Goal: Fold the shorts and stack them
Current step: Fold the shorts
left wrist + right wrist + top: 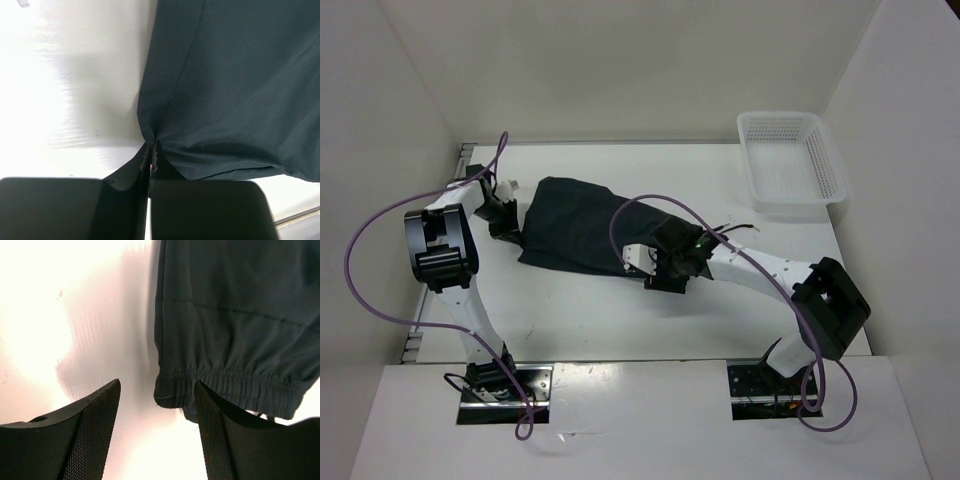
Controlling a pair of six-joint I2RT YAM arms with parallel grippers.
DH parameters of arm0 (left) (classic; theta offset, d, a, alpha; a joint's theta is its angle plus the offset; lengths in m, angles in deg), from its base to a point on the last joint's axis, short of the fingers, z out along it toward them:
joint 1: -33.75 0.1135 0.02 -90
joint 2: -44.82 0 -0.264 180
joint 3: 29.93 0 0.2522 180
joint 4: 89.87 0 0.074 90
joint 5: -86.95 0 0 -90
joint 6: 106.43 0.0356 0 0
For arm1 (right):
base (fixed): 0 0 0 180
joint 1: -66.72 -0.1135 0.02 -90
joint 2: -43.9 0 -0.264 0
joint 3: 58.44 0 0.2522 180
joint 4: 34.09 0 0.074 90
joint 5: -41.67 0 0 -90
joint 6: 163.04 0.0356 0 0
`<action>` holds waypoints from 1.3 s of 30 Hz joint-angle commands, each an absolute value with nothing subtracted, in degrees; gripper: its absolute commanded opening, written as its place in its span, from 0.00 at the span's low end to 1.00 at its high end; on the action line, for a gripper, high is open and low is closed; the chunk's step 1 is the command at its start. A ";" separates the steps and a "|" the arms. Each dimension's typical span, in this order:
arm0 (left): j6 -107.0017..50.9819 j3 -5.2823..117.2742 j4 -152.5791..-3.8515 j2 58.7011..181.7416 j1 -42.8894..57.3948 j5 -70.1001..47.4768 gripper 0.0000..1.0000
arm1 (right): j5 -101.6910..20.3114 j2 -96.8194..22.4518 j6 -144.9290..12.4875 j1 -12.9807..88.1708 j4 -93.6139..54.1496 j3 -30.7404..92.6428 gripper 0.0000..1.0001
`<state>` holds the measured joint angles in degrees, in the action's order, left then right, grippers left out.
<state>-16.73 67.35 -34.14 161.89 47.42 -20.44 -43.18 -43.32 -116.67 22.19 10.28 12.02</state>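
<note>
White desk [620, 310], walled in white on three sides, evenly lit.

Shorts [582, 228]: one dark pair lying flat at left-centre of the desk, partly spread and slightly skewed. The fabric is thin and limp. It puckers towards the pinch in the left wrist view, so I judge it light, easily dragged and unable to hold any shape. Expect it to sag and trail when lifted. The elastic waistband [235, 385] is gathered and thicker, probably the surest place to take hold, along with the corners and hems.

Left end effector [150, 155]: jaws closed together on a gathered bit of the shorts' left edge, with fabric fanning out from the nip.

Right end effector [157, 384]: jaws wide apart, low over the desk, with the waistband's corner lying between them. Whether a finger touches the cloth I cannot tell.

Room: bare desk lies nearer the arms and between the shorts and the right wall, ample for a fold towards the near side. The left wall is close to the left arm, so there is little slack there. The white basket [800, 206] sits in the far right corner, well apart from the shorts.
</note>
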 commanded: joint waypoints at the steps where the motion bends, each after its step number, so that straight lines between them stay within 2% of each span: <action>1: -16.43 69.96 -32.96 159.51 47.02 -19.84 0.00 | -45.77 -43.99 -117.86 22.07 6.67 10.78 0.66; 7: -16.43 69.96 -32.43 158.38 46.50 -19.84 0.00 | -53.96 -46.28 -117.50 22.07 -2.31 8.05 0.59; 11: -16.43 69.96 -31.90 158.37 46.50 -20.45 0.00 | -53.96 -47.42 -116.89 22.07 -3.36 9.11 0.33; 12: -16.43 71.18 -31.38 158.37 46.50 -20.45 0.00 | -54.83 -47.42 -116.89 22.07 -3.36 9.11 0.20; 15: -16.43 73.38 -29.98 158.37 46.50 -22.56 0.00 | -57.55 -47.42 -116.89 22.07 -4.16 10.25 0.07; 22: -16.43 81.55 -28.75 156.70 46.50 -26.42 0.00 | -59.76 -47.42 -118.91 23.92 -3.20 18.85 0.04; 27: -16.43 84.37 -25.85 156.70 46.50 -28.44 0.00 | -60.28 -48.47 -120.05 25.06 -2.66 20.97 0.03; 31: -16.43 84.90 -24.52 156.00 45.97 -32.48 0.00 | -65.63 -48.48 -121.64 27.07 -7.21 20.97 0.00; 35: -16.43 80.27 -19.79 153.19 44.74 -34.08 0.00 | -70.12 -47.61 -126.20 29.28 -11.80 19.31 0.00; 39: -16.43 70.01 -16.70 151.87 44.74 -26.64 0.00 | -68.12 -44.18 -126.21 30.07 -8.73 13.79 0.00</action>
